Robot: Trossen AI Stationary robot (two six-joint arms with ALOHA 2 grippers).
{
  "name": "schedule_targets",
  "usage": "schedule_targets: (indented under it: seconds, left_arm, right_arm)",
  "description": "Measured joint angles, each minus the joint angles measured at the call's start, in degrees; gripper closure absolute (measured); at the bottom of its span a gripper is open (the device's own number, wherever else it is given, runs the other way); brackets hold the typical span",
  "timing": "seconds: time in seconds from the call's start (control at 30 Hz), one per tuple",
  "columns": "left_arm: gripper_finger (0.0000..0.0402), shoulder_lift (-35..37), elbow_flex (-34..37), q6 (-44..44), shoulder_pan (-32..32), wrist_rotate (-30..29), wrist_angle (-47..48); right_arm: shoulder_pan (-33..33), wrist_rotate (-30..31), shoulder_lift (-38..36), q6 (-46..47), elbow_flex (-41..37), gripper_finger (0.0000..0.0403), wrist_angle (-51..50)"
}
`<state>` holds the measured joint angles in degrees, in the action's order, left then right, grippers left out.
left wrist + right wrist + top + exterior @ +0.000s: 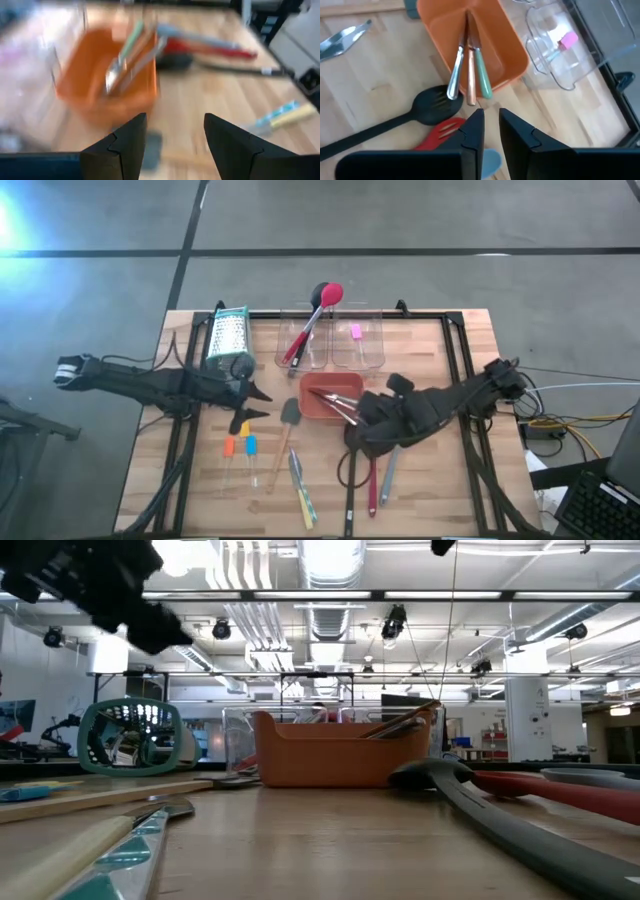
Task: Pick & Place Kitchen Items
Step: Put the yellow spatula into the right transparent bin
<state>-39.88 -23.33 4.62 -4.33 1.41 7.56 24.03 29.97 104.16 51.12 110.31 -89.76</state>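
Note:
An orange tray (pixel 312 406) at the table's middle holds three thin tools (pixel 468 70); their handle ends lean on its near rim. My right gripper (pixel 491 122) is high above the table, by the tray's near right corner, its fingers a narrow gap apart and empty. A black spoon (pixel 427 111) and a red utensil (pixel 440 132) lie on the table under it. My left gripper (pixel 175 130) is open and empty left of the tray (pixel 262 402), above a grey spatula (pixel 290 412). Small orange, yellow and blue pieces (pixel 243 442) and green-yellow-handled tools (pixel 302 495) lie toward the near edge.
Two clear tubs (pixel 330 345) stand behind the tray; one holds a red spoon (pixel 326 295), the other a pink piece (pixel 355 332). A metal grater with teal trim (pixel 228 340) lies at the far left. Red and grey utensils (pixel 380 480) lie near the front.

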Motion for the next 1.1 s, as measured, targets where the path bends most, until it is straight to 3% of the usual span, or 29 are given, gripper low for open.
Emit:
schedule_targets:
  seconds: [0.27, 0.4, 0.57, 0.83, 1.1]
  left_arm:
    - [0.0198, 0.0, 0.0, 14.3, -1.5, -5.3, 19.3]
    - [0.0202, -0.4, 0.0, 14.3, -2.4, -7.1, 26.6]
    - [0.0207, -3.8, -1.3, 8.8, -5.2, -1.6, 24.1]
    - [0.0214, -15.3, -3.9, 7.8, -11.3, -3.5, 25.9]
    - [0.0216, -24.5, -6.7, 6.9, -11.5, -2.9, 29.8]
  right_arm:
    - [0.1, 0.2, -0.5, 2.9, -5.8, 0.0353, 0.2]
    - [-0.3, 0.2, -0.5, 2.9, -7.7, 0.0355, 0.2]
    - [-0.8, 0.2, -0.5, 3.0, -8.6, 0.0353, 0.2]
    - [-1.2, 1.5, -0.5, 3.4, -8.0, 0.0353, 0.5]
    - [-1.2, 1.6, -0.5, 3.4, -7.7, 0.0351, 0.6]
